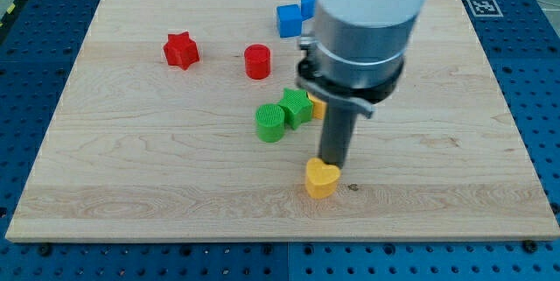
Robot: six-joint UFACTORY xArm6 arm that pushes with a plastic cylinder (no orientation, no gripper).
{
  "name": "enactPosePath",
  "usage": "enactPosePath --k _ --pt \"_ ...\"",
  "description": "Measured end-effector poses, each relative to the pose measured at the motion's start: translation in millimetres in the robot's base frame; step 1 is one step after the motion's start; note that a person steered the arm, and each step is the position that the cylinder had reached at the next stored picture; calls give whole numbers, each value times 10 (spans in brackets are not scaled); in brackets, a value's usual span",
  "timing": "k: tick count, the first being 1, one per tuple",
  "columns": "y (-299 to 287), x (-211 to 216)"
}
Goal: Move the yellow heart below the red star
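1. We have no gripper to open or close: our arm ends in a plain rod, and my tip (333, 164) sits at the upper right edge of the yellow heart (321, 179), apparently touching it, though we cannot be certain of contact. It holds nothing.
2. The yellow heart lies well apart from the red star (181, 50), far to its right and lower on the table (131, 185). It still has to travel a long way left to end up below the star.
3. From the heart, a green cylinder (270, 122) and a green star (297, 105) stand just above and to the left, with a yellow block (317, 106) partly hidden behind the rod.
4. A red cylinder (257, 61) stands to the right of the red star, and two blue blocks (293, 14) lie further right, near the table's top edge.
5. The risk, as we judge it: the tip bears on the heart off-centre, so a leftward push may spin it or let it slip away. A path bending upward could knock the green cylinder.
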State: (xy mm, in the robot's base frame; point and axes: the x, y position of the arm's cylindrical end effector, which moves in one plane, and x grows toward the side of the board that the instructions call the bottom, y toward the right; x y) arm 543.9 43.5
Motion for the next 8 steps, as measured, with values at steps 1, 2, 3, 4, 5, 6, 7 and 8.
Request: enactPosePath --k 1,2,3,4,5,6,7,8 --pt "-6 -7" --pt "369 -15" --pt "599 145" --pt "524 416" --pt "-39 324" --pt "-876 4" --pt "-1370 -103" --pt "-1257 -95"
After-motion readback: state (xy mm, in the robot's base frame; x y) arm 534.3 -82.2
